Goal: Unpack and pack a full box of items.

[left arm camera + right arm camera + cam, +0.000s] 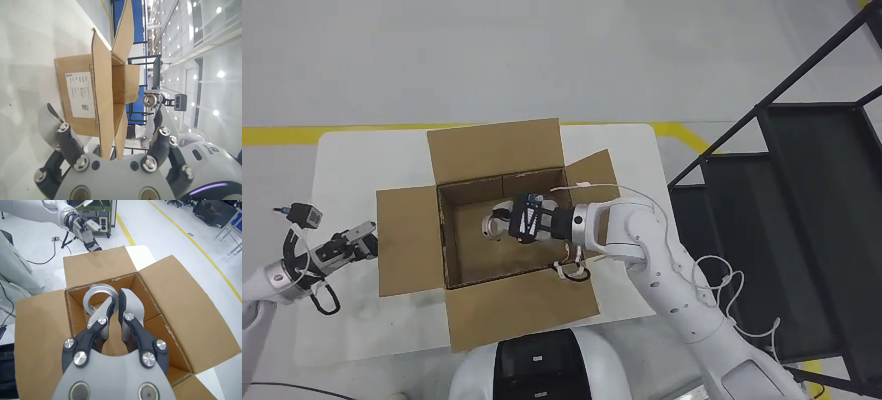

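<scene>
Two right fingers (132,302) pinch the metal ring (87,300) above the open box (179,306); left fingers (45,121) spread wide.

The box (447,250) stands open upward, its four flaps spread outward. The right gripper (510,222) with the metal ring (490,226) takes the middle and right of the opening; the left part is free. Bare table (352,180) lies left of the left flap.
</scene>
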Robot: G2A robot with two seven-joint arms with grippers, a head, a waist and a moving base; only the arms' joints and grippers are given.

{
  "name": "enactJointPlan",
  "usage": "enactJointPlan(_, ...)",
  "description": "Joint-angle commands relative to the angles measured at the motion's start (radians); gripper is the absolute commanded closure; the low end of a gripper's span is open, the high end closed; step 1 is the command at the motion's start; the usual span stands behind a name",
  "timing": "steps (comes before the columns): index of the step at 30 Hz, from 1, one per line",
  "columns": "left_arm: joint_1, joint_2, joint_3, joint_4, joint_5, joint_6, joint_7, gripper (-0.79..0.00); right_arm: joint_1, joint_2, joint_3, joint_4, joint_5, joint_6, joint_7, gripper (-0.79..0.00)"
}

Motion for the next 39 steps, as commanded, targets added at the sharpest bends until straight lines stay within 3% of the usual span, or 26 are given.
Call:
enactJointPlan(1, -0.012, -0.004, 0.009, 0.012, -0.004, -0.004, -0.007, -0.686, 0.000, 0.001, -0.002, 0.006, -0.010, 0.005, -0.020, 0.000)
enactJointPlan(2, -0.019, -0.007, 0.014, 0.015, -0.007, -0.006, -0.011, -0.376, 0.000, 0.001, -0.002, 0.006, -0.010, 0.005, -0.020, 0.000)
enactJointPlan(3, -0.024, -0.009, 0.017, 0.017, -0.018, -0.008, -0.017, -0.265, 0.000, 0.001, -0.002, 0.006, -0.010, 0.005, -0.020, 0.000)
enactJointPlan(4, -0.028, -0.011, 0.020, 0.021, -0.024, -0.010, -0.023, -0.003, 0.000, 0.001, -0.002, 0.006, -0.010, 0.005, -0.020, 0.000)
enactJointPlan(12, -0.063, -0.023, 0.029, 0.045, -0.072, -0.005, -0.089, 0.000, 0.000, 0.001, -0.002, 0.006, -0.010, 0.005, -0.020, 0.000)
enactJointPlan(21, -0.115, -0.044, 0.042, 0.081, -0.103, -0.020, -0.036, 0.000, 0.000, 0.001, -0.002, 0.006, -0.010, 0.005, -0.020, 0.000)
enactJointPlan(39, -0.128, -0.060, -0.047, 0.158, -0.234, -0.033, -0.045, 0.000, 0.000, 0.001, -0.002, 0.006, -0.010, 0.005, -0.020, 0.000)
